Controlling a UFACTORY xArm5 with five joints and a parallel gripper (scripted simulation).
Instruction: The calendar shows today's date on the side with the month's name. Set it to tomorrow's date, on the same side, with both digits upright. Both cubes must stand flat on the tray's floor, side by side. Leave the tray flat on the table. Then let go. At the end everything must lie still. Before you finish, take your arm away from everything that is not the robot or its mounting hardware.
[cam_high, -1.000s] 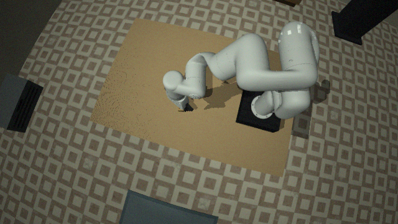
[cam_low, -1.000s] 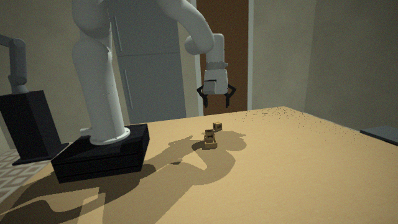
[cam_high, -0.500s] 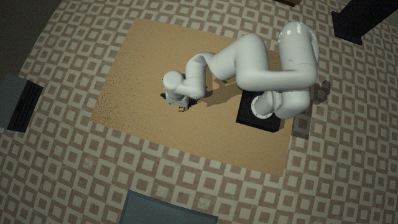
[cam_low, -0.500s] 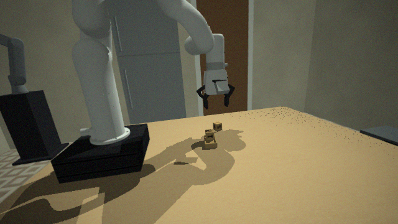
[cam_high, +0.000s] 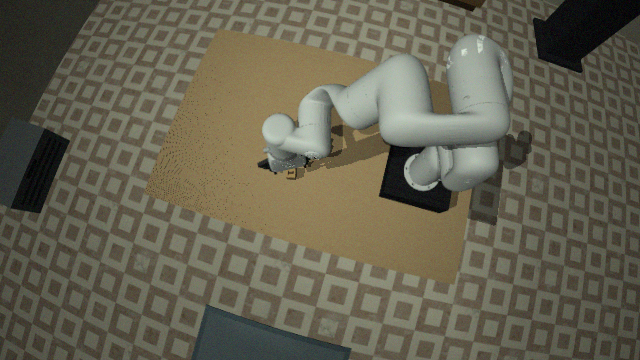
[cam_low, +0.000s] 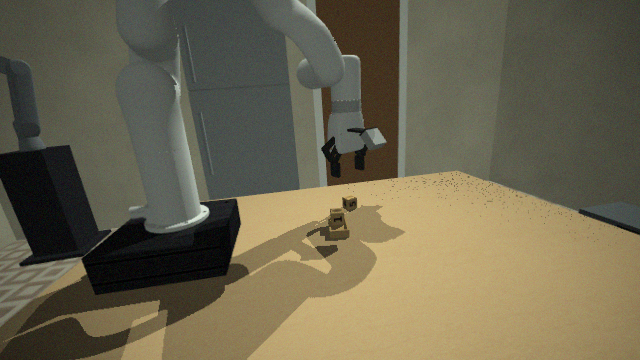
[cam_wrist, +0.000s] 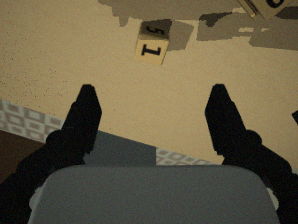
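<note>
The small wooden calendar tray (cam_low: 339, 234) with a cube (cam_low: 337, 218) sits on the tan surface (cam_low: 425, 280) (cam_high: 320, 215) (cam_wrist: 115, 80), a loose wooden cube (cam_low: 349, 203) (cam_wrist: 151, 49) nearby. Both cubes look light and rigid; opposite side faces suit the released, empty fingers (cam_low: 347, 172).

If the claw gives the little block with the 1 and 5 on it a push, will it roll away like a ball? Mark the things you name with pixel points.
Probably not: the block (cam_low: 349, 203) (cam_wrist: 152, 49) has flat faces, so it would likely slide. It looks solid and stiff, so squeezing shouldn't squash it. Pushed high up, it might tip onto another side.

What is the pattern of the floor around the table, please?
Pale and brown squares set inside each other; the top view shows it best.
</note>
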